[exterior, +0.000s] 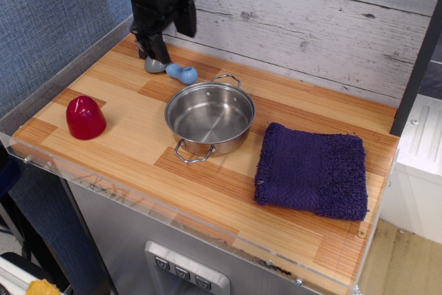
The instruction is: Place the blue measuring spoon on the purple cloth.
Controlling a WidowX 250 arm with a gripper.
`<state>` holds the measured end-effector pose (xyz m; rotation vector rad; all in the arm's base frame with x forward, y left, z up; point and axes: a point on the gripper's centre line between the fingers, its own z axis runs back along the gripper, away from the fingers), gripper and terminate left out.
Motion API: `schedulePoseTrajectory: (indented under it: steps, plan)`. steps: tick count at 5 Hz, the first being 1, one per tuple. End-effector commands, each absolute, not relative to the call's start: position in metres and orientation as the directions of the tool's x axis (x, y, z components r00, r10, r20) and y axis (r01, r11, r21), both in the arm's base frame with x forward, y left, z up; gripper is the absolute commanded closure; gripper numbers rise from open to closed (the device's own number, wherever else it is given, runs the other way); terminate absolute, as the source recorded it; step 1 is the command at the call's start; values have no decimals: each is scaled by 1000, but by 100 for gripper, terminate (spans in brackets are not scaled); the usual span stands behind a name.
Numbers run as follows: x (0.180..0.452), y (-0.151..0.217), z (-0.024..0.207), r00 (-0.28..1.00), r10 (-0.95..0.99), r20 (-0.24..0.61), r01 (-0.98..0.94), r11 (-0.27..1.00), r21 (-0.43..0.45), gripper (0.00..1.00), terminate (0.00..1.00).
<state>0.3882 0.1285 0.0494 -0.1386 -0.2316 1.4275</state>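
Note:
The blue measuring spoon (pixel 181 72) lies on the wooden table at the back left, its light-blue handle pointing right toward the pot and its grey bowl partly hidden under my fingers. My gripper (pixel 153 54) hangs just above the spoon's grey bowl, with the jaws apart and nothing held. The purple cloth (pixel 312 170) lies flat at the right front of the table, far from the gripper, with nothing on it.
A steel pot (pixel 209 115) with two handles stands mid-table between spoon and cloth. A red dome-shaped object (pixel 85 117) sits at the left front. A wooden plank wall (pixel 311 25) runs along the back. A black post (pixel 416 67) stands at the right.

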Motion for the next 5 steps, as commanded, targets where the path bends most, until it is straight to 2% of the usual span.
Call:
schedulePoseTrajectory:
  steps: [1, 4, 5]
  plan:
    - [394, 129, 46, 128, 988, 88, -962, 145, -230, 0, 0]
    - [389, 132, 32, 103, 989, 104, -976, 120, -179, 0, 0]
    - [385, 131, 32, 108, 988, 111, -976, 127, -175, 100, 0]
